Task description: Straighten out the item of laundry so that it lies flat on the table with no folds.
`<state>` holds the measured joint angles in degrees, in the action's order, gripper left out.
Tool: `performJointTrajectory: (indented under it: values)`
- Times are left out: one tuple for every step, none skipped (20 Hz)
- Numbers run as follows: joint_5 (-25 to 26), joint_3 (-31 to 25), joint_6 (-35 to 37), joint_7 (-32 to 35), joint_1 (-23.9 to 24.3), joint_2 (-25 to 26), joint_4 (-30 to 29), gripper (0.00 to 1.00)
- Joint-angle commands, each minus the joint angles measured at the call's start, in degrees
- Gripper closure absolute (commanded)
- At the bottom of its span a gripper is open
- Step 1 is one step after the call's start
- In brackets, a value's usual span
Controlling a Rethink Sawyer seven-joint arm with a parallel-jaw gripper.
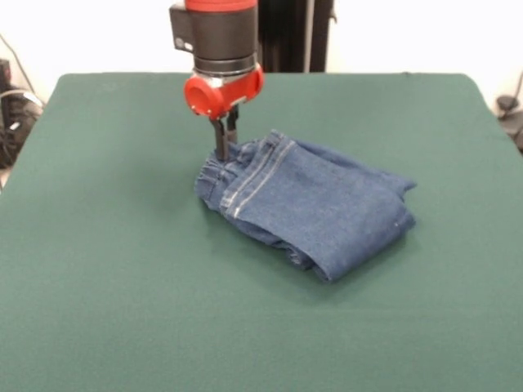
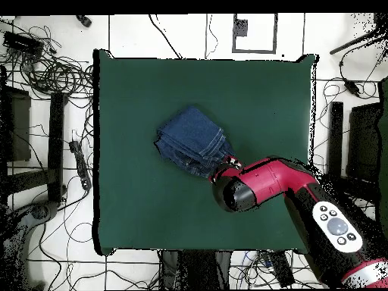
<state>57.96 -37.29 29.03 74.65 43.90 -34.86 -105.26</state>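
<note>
My end effector [image 1: 224, 145] hangs straight down from its red collar over the far left part of the jeans [image 1: 315, 208], its two dark fingers [image 1: 219, 140] drawn close together with their tips sunk into the gathered waistband, so I read it as clenched on the denim there. The jeans lie near the middle of the green bench [image 1: 106, 269], a little toward the far side, bunched into a folded heap rather than spread out. In the front view the waistband end sits at the left under my fingers, with a pale double line of stitching running across the cloth just to its right, and the legs are doubled over to the right and toward the near side, one layer lying on another with a thick folded edge at the near corner. From overhead the jeans [image 2: 192, 141] show as a compact blue bundle, with my end effector [image 2: 229, 161] at the corner of it nearest my arm.
</note>
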Motion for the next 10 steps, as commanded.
performJointTrajectory:
  values:
    - [1.67, -1.44, 8.36, -19.96, 1.61, -1.01, -4.25, 1.0]
    - [1.66, -1.52, 8.45, -20.03, 1.54, -0.97, -4.21, 1.0]
    - [1.67, -1.55, 8.41, -20.25, 1.71, -1.08, -4.42, 1.0]
    - [1.46, -1.78, 8.67, -20.94, 1.97, -1.08, -4.28, 1.0]
    - [1.39, -1.89, 8.8, -21.31, 2.04, -1.12, -4.29, 1.0]
    - [1.31, -1.99, 8.93, -21.69, 2.11, -1.15, -4.3, 1.0]
    - [1.36, -2.04, 8.85, -22.17, 2.36, -1.22, -4.49, 1.0]
    - [1.47, -1.95, 8.92, -22.37, 2.1, -0.9, -4.16, 1.0]
    - [1.52, -1.86, 8.87, -22.6, 2.22, -0.94, -4.24, 1.0]
    - [1.44, -1.85, 8.95, -22.96, 2.31, -0.96, -4.23, 1.0]
